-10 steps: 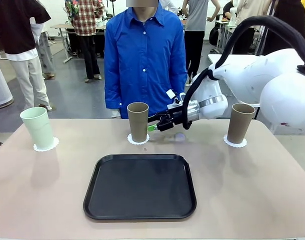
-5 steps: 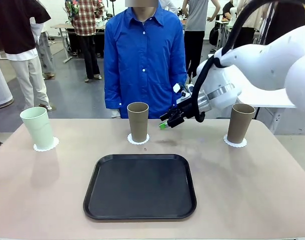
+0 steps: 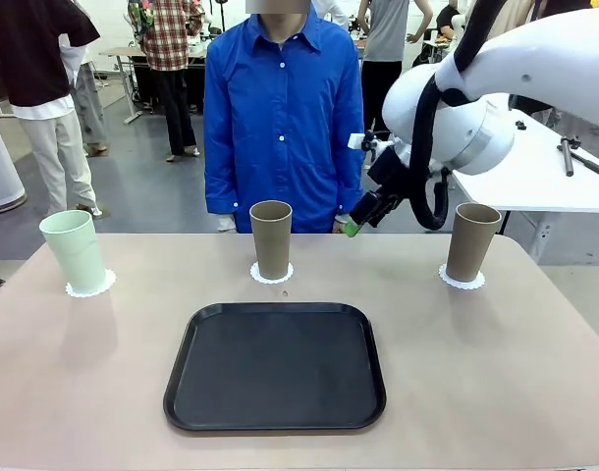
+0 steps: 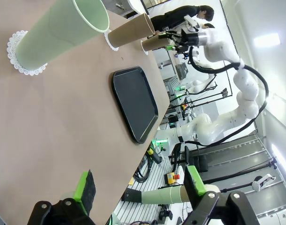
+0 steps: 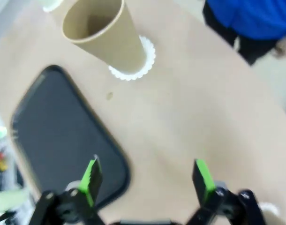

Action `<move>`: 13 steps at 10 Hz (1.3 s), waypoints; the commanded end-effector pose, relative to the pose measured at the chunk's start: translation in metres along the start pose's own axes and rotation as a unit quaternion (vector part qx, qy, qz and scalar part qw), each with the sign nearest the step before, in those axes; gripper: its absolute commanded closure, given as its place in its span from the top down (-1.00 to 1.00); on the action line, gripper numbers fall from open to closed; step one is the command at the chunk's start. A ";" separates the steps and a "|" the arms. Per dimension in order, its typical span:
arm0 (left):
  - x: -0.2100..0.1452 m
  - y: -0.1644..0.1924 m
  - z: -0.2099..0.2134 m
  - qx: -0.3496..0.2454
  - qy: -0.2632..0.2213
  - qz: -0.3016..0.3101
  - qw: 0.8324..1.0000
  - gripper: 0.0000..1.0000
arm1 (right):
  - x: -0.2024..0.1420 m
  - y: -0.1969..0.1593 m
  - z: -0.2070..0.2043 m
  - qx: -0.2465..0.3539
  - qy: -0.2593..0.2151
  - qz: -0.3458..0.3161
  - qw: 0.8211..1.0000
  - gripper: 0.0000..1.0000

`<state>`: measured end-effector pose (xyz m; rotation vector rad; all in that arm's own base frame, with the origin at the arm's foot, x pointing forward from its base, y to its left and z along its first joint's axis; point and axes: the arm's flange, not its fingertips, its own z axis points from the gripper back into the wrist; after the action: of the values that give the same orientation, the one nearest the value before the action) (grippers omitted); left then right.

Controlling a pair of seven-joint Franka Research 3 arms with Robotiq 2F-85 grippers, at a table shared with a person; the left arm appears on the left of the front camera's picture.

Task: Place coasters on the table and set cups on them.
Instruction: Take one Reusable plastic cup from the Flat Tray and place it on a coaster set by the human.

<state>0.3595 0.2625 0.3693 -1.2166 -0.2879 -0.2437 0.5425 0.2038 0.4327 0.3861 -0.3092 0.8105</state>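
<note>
Front view: 3 cups upright on coasters, tray empty, both grippers spread w/ nothing held

Bright, even overhead light across the front view; sharp throughout, with soft faint shadows beside the cups and tray. Strong wide-angle stretch in the left wrist view, blown-out glare at upper right. Motion-blurred in the right wrist view, softening the green pads and table.
</note>
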 end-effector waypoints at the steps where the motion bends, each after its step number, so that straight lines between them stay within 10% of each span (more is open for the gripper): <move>1: 0.000 -0.001 0.002 0.002 -0.002 0.000 1.000 1.00 | 0.047 0.052 0.031 0.009 0.075 -0.041 0.996 1.00; 5: 0.000 -0.001 0.002 0.002 -0.002 0.000 1.000 1.00 | 0.077 0.080 0.050 -0.038 0.171 -0.050 0.983 1.00; 13: 0.000 -0.001 0.002 0.002 -0.002 0.000 1.000 1.00 | 0.065 0.091 0.057 -0.022 0.146 -0.046 0.988 1.00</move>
<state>0.3596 0.2623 0.3693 -1.2166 -0.2877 -0.2440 0.5139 0.2799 0.5335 0.2142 -0.0247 0.7586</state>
